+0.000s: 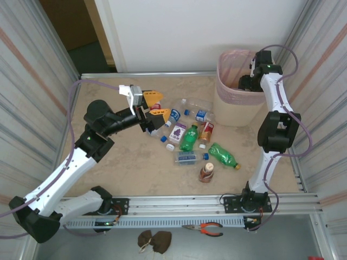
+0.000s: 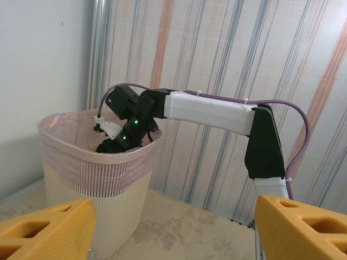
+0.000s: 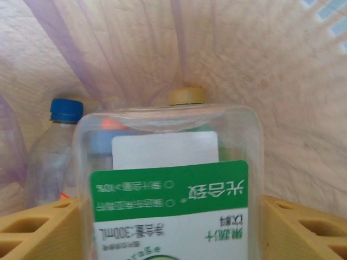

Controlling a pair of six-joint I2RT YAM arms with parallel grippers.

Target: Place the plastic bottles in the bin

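Several plastic bottles lie mid-table: a green one [image 1: 189,138], another green one [image 1: 223,155], a brown one [image 1: 206,172] and a clear one [image 1: 187,157]. The beige bin [image 1: 227,100] with its pink liner stands at the back right. My right gripper [image 1: 246,81] reaches down inside it. In the right wrist view the right gripper [image 3: 173,212] is letting go of a clear bottle [image 3: 171,162] with a green-and-white label, above a blue-capped bottle [image 3: 54,146] lying in the bin [image 3: 303,81]. My left gripper [image 1: 155,105] hovers open and empty beside the pile, left of it; its view faces the bin [image 2: 87,179].
Striped corrugated walls close in the table on both sides. A metal rail runs along the near edge, with red-handled pliers [image 1: 206,229] and a brown bundle [image 1: 153,240] on the ledge in front. The right arm [image 2: 217,111] arches over the bin's rim.
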